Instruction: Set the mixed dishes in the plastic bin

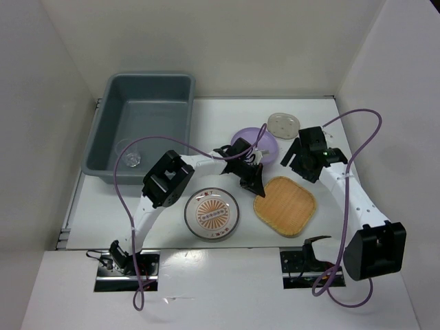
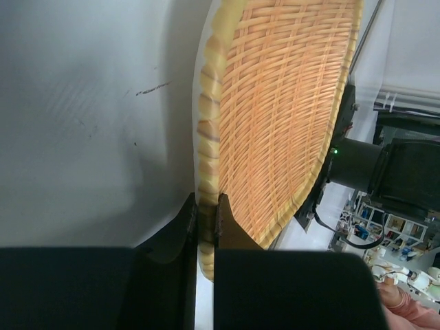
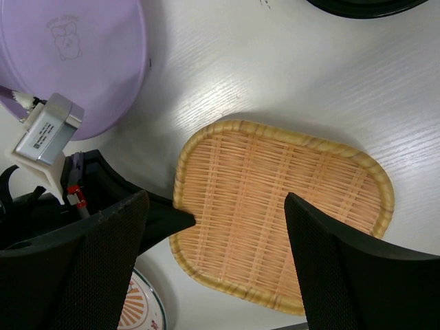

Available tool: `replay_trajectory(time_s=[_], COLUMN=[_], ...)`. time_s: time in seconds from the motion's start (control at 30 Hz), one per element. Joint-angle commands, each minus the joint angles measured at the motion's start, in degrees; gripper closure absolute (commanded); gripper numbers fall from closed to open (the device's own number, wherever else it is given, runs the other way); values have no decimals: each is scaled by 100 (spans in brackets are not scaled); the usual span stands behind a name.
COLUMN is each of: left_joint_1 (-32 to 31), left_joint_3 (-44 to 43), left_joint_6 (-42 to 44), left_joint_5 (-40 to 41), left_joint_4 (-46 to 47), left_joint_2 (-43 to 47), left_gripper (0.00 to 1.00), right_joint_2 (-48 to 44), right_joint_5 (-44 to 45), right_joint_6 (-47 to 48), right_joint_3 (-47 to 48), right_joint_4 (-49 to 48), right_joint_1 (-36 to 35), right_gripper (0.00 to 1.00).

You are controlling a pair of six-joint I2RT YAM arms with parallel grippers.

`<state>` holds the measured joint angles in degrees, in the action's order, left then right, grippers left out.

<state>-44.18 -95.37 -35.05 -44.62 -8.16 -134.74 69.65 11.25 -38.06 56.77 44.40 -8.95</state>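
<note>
Just right of the table's middle, the tan woven plate lies flat, well apart from the grey-blue bin at the far left. The left gripper is clamped on the plate's left rim, one finger on each side of it. The right gripper hangs over the plate, fingers spread wide. The lavender plate sits just beyond, the patterned plate lies to the left, and the glass cup stands inside the bin

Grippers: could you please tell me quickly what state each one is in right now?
Left gripper: closed on the rim of the tan woven plate.
Right gripper: open, holding nothing.
</note>
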Motion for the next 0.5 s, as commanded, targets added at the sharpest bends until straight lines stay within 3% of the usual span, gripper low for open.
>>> replay_trajectory(time_s=[0.0,0.13,0.33,0.47], left_joint_1=[-29,-29,32,330], left_joint_3=[-131,-253,-648,-1192], left_joint_6=[314,525,587,499], left_joint_5=[340,463,1095,1315], left_joint_4=[-290,-520,-1055,-1257], left_joint_2=[-36,377,1142,1616], left_gripper=[100,100,100,100], right_joint_2=[-258,-548,-1495,-1814], right_joint_5=[124,185,107,27], right_joint_6=[10,-95,-219,-219], right_joint_3=[141,89,18,105], right_joint_4=[33,-19,-221,-221], right_joint_1=[51,122,841,1176], right_gripper=[16,16,16,9])
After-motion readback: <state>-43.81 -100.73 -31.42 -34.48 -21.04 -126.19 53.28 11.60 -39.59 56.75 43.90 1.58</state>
